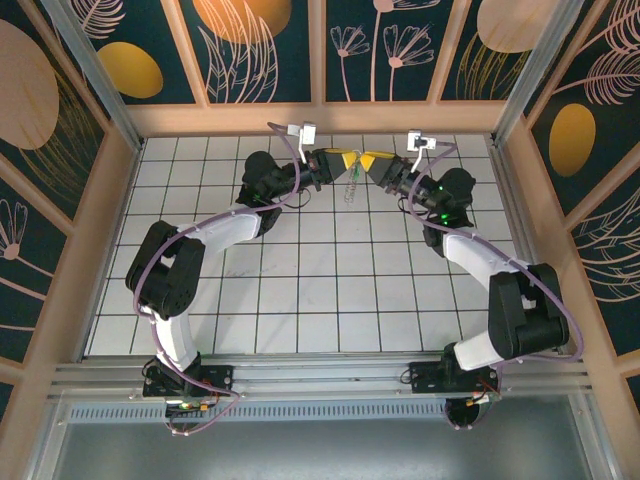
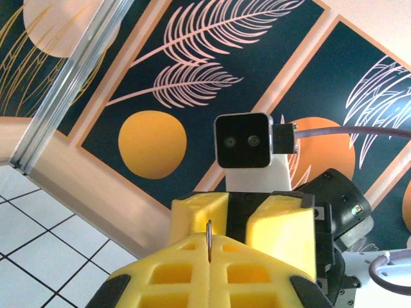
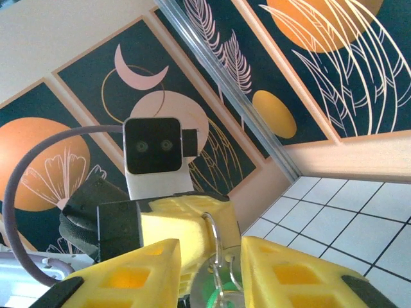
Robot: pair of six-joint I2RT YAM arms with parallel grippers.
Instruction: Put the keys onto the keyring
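Both grippers meet high over the far middle of the table. My left gripper [image 1: 334, 163] [image 2: 210, 247] is shut on the keyring [image 2: 209, 236], a thin metal loop seen edge-on between its yellow pads. The keys [image 1: 350, 186] dangle below the two grippers. In the right wrist view the keyring [image 3: 212, 239] stands between the fingers of my right gripper [image 3: 209, 264] [image 1: 374, 161], whose jaws are apart with a gap on each side. A green key head [image 3: 216, 299] and silver metal hang just under it. The left gripper's pads [image 3: 182, 221] hold the ring from behind.
White tiled floor [image 1: 330, 290] lies below the raised grippers. Wooden walls with dark floral panels [image 1: 260, 50] close in the back and sides. Purple cables [image 1: 290, 150] loop off both wrists near the wrist cameras.
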